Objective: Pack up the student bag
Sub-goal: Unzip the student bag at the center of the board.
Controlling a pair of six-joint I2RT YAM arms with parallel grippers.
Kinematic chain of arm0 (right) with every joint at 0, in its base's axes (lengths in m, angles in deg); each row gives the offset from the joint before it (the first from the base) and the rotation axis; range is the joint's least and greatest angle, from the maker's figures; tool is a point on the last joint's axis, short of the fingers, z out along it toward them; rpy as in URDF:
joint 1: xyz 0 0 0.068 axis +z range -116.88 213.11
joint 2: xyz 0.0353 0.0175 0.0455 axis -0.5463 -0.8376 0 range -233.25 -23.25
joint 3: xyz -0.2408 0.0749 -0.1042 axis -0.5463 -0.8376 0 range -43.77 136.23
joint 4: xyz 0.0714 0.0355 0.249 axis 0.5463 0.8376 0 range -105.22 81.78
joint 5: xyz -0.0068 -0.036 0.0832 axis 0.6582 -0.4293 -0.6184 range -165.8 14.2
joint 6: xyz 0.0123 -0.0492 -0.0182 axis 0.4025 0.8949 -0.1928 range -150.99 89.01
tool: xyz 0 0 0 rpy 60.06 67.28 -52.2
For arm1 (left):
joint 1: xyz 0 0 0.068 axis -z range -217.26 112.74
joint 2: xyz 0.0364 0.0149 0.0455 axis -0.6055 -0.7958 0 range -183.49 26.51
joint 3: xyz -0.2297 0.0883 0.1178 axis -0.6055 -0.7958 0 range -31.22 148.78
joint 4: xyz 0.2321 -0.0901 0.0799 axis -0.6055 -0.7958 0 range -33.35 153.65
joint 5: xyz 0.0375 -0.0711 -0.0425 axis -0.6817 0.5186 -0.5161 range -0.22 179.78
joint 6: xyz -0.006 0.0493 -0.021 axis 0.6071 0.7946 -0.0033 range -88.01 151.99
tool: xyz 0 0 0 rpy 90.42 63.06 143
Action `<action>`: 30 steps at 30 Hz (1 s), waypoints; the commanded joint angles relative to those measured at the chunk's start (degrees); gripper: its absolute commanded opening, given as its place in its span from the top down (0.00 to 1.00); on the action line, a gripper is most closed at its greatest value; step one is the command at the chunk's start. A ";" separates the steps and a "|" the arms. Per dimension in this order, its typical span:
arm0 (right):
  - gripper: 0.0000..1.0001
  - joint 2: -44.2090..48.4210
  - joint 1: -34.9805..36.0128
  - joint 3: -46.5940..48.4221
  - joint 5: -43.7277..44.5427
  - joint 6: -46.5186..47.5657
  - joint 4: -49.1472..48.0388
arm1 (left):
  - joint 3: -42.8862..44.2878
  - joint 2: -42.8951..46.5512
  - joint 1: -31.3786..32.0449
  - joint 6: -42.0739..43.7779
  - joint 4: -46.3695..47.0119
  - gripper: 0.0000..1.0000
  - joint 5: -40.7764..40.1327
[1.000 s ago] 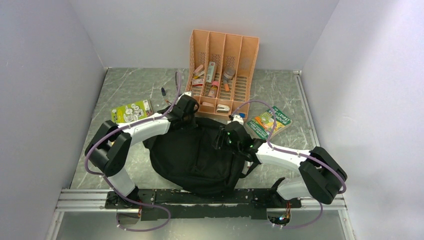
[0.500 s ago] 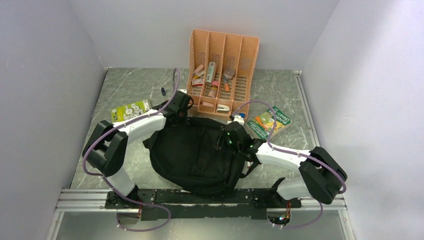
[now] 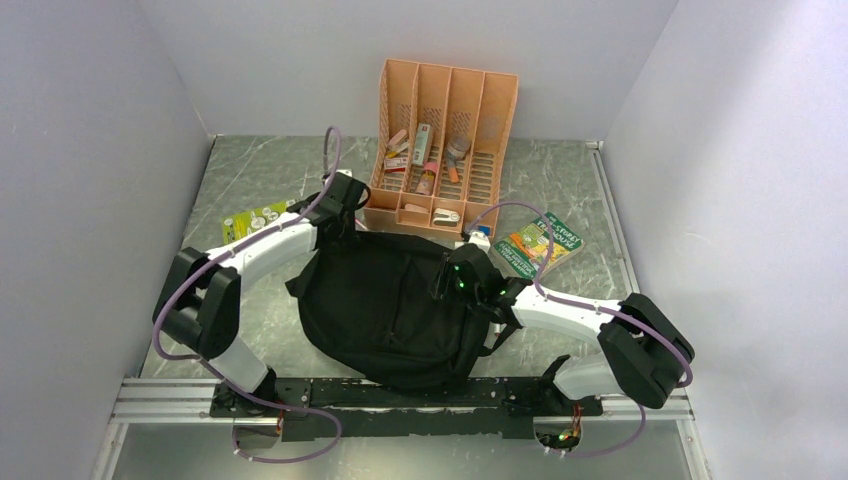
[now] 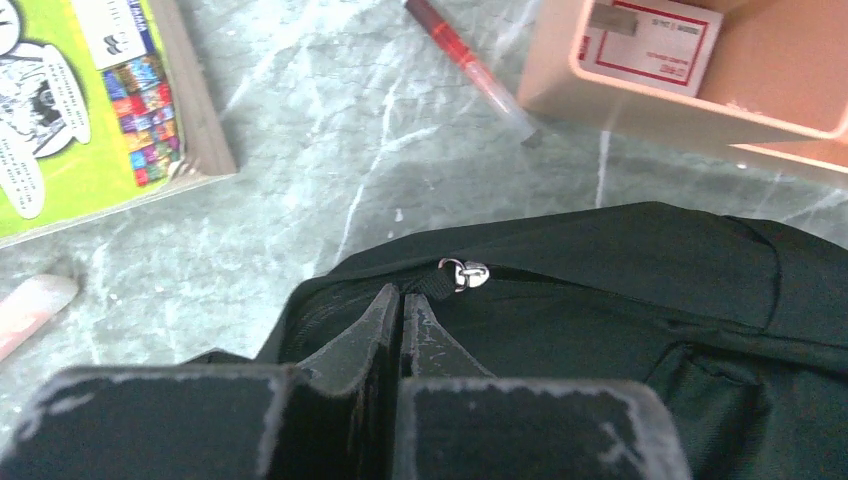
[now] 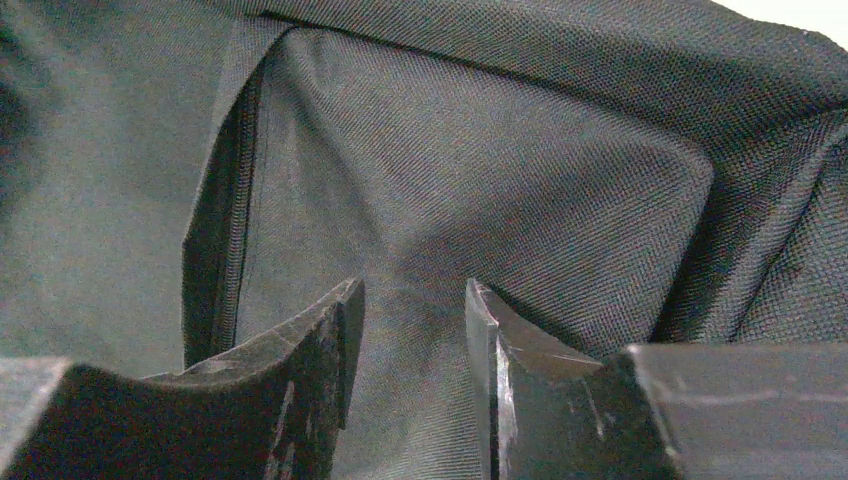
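Note:
The student bag [image 3: 385,310], a big soft black backpack, lies flat between the two arms. My left gripper [image 3: 335,212] is at its far-left top edge. In the left wrist view that gripper [image 4: 402,292] is shut on the black pull tab of the silver zipper slider [image 4: 466,273], over the bag [image 4: 620,300]. My right gripper [image 3: 455,280] rests on the bag's right side. In the right wrist view its jaws [image 5: 412,290] stand partly apart with nothing pinched between them, bag fabric showing through the gap.
An orange slotted file organiser [image 3: 445,140] holding small stationery stands just behind the bag. One green book [image 3: 258,218] lies left of the left gripper, another [image 3: 540,245] right of the bag. A red pen [image 4: 470,65] lies by the organiser's base.
My left gripper has travelled left and slightly back along the bag's top edge, still shut on the zipper pull. The right arm has held still.

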 commanded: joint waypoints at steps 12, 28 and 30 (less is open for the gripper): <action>0.47 3.61 0.16 3.58 2.05 7.00 0.55 | -1.89 6.19 -1.85 4.97 -0.23 0.95 -1.34; 0.27 -8.30 0.17 11.90 -12.39 42.30 -32.05 | -3.83 12.90 -1.85 8.48 4.93 0.95 7.37; 0.29 -10.76 0.19 13.44 -17.26 48.80 -33.28 | -4.19 13.30 -1.87 8.25 5.18 0.95 7.51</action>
